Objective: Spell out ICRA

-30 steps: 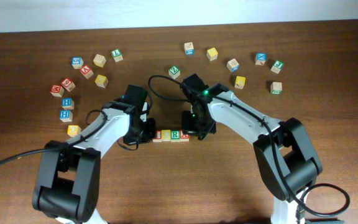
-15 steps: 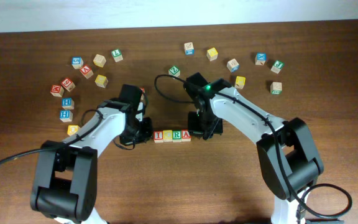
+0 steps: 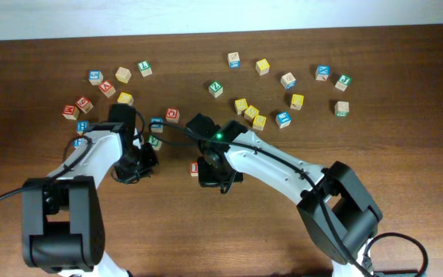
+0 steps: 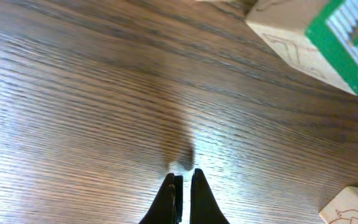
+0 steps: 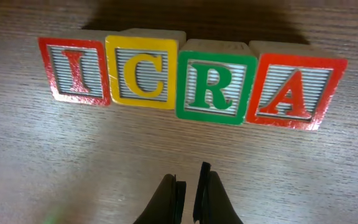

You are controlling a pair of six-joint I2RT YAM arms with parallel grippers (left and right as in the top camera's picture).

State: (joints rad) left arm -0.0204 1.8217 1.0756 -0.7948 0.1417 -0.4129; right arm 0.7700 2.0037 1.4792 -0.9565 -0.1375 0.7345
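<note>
In the right wrist view four wooden blocks stand side by side on the table and read I, C, R, A. My right gripper is shut and empty, just in front of the row, below C and R. In the overhead view the right gripper covers most of the row; only the red I block shows at its left. My left gripper is shut and empty, low over bare wood left of the row.
Loose letter blocks lie at the back left, in the middle and at the back right. A green-faced block lies close ahead of the left gripper, and another block corner is at its right.
The right arm has swung left, from the row's right end to over the row. The left arm has pulled away to the left. The row has stayed in place.
</note>
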